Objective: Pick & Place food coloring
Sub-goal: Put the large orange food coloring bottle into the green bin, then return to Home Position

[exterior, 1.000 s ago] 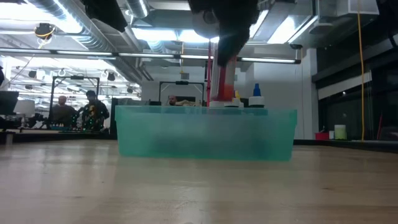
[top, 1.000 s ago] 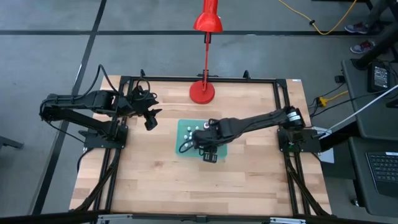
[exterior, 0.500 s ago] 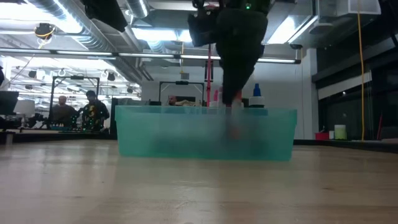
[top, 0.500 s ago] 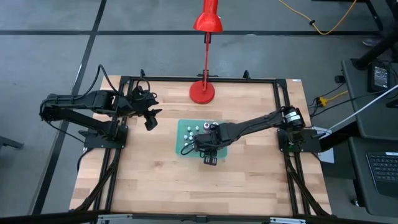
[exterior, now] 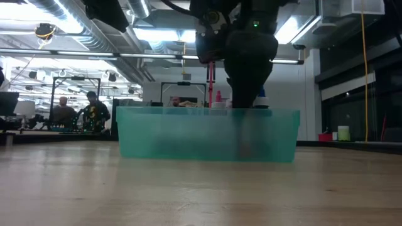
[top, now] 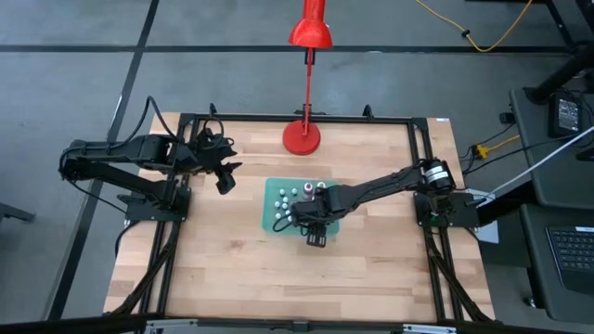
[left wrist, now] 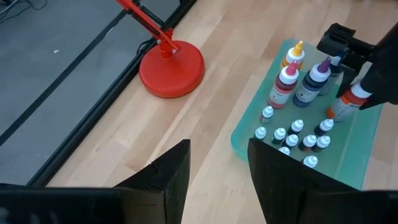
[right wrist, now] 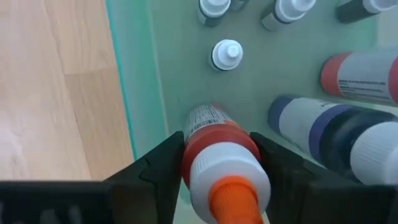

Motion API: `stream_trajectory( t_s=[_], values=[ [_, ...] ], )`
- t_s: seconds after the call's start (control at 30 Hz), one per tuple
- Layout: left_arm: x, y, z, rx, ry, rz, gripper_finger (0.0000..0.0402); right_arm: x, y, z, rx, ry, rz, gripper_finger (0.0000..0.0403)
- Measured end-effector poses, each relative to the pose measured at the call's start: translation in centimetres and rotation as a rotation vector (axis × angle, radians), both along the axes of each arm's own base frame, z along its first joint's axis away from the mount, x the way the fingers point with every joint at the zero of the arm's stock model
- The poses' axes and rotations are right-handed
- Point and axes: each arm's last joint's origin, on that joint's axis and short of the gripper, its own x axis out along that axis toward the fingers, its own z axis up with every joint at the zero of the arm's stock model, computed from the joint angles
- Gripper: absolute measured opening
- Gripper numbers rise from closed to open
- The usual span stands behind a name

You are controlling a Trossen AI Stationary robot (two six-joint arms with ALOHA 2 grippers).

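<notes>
Print on the orange-tipped bottle (right wrist: 221,155)'s label stays unreadable.

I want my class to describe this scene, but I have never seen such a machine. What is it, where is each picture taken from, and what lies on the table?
It is a robot with two dark arms at a wooden table. One picture looks straight down, one looks level across the tabletop, and two come from cameras on the arms' wrists.

On the table stand a red lamp and a shallow green tray of food coloring bottles.

The right gripper is down in the tray, its fingers on either side of an orange-tipped bottle. The left gripper waits open near the table's left edge, holding nothing.
</notes>
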Motion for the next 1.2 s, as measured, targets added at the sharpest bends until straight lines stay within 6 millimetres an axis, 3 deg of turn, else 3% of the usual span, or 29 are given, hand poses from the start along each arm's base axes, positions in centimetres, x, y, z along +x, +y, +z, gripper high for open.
stream_trajectory(
  t_s=[0.27,0.43,0.53,0.67,0.8,0.9,1.0,1.2],
  values=[
    [0.0,0.0,0.0,0.0,0.0,0.0,0.0157,0.7,-0.1,1.7,0.012,-0.026,-0.005,0.0211],
    [-0.6,0.0,0.8,-0.014,-0.04,-0.014,0.0157,0.8,-0.2,4.7,-0.021,-0.022,-0.008,0.0231],
    [-1.8,-0.3,2.4,-0.029,-0.116,-0.059,0.0156,0.2,-0.4,8.0,-0.075,-0.079,-0.017,0.023],
    [-4.6,-1.1,4.3,-0.001,-0.223,-0.142,0.0127,-1.7,-1.4,13.0,-0.147,-0.23,-0.04,0.019],
    [-8.1,-1.2,4.6,0.036,-0.324,-0.129,0.0052,-5.6,-3.9,16.8,-0.317,-0.34,-0.151,0.0103],
    [-10.8,-0.9,3.3,0.015,-0.412,-0.135,0.001,-9.3,-5.7,18.3,-0.409,-0.384,-0.234,0.0024],
    [-11.8,-0.9,0.6,-0.057,-0.57,-0.182,0.0003,-12.5,-6.8,18.5,-0.415,-0.443,-0.292,0.0014],
    [-8.5,-2.9,-6.1,-0.161,-0.98,-0.57,0.0002,-16.6,-7.3,16.8,-0.351,-0.655,-0.387,0.0005]
  ],
)
